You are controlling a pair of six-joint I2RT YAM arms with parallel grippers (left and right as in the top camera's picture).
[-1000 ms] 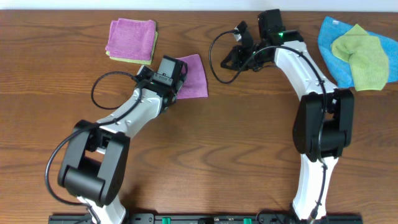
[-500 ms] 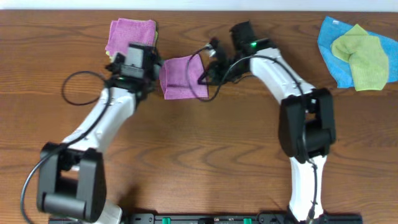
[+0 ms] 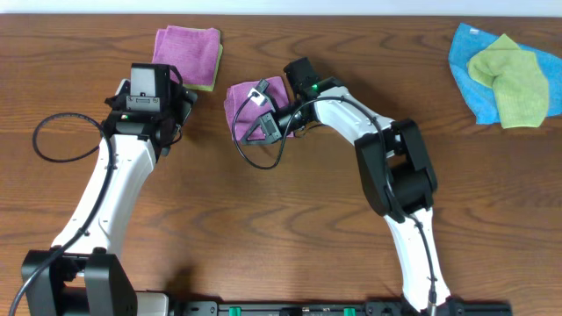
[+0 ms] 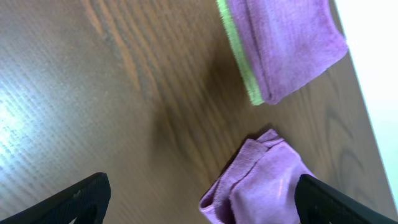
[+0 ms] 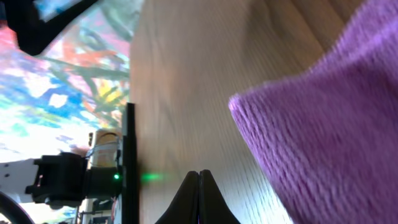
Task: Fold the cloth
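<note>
**A:** Where is the purple cloth (image 3: 239, 101)?

**B:** It lies bunched on the desk (image 3: 281, 219), towards the back. It is near the folded pink-and-green stack (image 3: 186, 54) on the stack's right, but apart from it.

**A:** And the right gripper (image 5: 199, 180)?

**B:** It is at the cloth's front edge with its fingers pressed together. Its wrist view shows nothing pinched between them, and the cloth is just beside.

**A:** The left gripper (image 4: 202, 186)?

**B:** Its fingers are spread wide and hold nothing. It sits over the desk in front of the stack, left of the cloth.

**A:** Anything else?

**B:** A blue cloth (image 3: 465, 66) with a green cloth (image 3: 514, 79) heaped on it, far right
</note>
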